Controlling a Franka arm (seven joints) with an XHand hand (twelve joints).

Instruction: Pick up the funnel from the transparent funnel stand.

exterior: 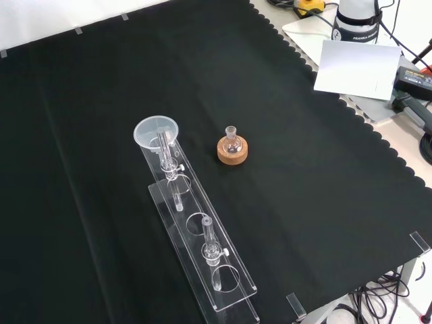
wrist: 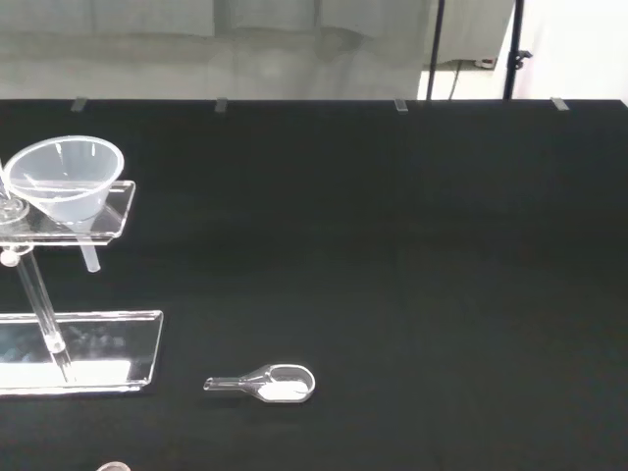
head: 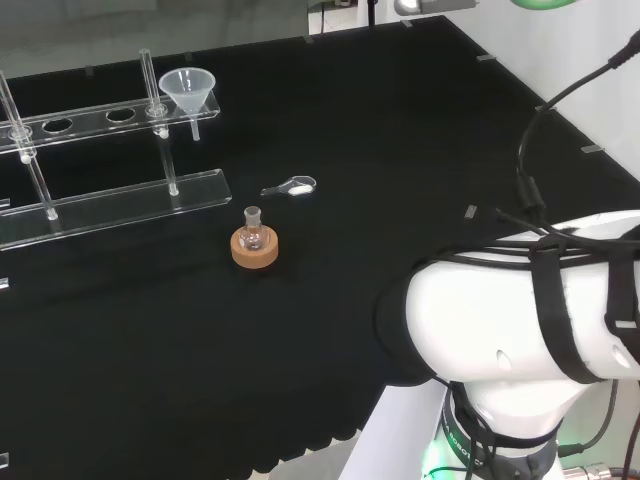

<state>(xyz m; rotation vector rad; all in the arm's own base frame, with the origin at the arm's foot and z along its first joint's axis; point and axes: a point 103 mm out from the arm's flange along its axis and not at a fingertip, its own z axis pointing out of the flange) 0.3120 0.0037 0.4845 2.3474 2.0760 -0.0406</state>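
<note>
Funnel position: the funnel (head: 187, 88) is seated in the end hole of the upper bar of the transparent funnel stand (head: 110, 200), at the rack's right end in the head view and its far end in the front view. The bowl is above the bar; the stem hangs through and below it.

Funnel axis: the long axis is taken as upright, mouth upward. A lift straight up is judged necessary to free the stem from the hole.

Robot hand: its state cannot be told from these views.

Bearing of funnel: in the head view the funnel is well apart from the white arm links (head: 520, 320), up and to the left across the black desk (head: 400, 150). From the wrist camera it is seen ahead, off to one side, with open cloth between. A long reach is judged to remain; the approach is not yet begun.

Stand detail: clear upright rods hold the bar above a clear base plate. One rod is just beside the funnel and is noted as the nearest obstruction to any closing round the bowl.

Other ware: a small flask (head: 253, 232) on a cork ring (head: 255, 250) stands near the stand's base; a small clear scoop (head: 290, 187) holding white powder lies beyond it. Both sit below the funnel's level and roughly along the reach, so a high path is advised.

Risk: the rack may be dragged or tipped if the stem is pulled aslant.
</note>
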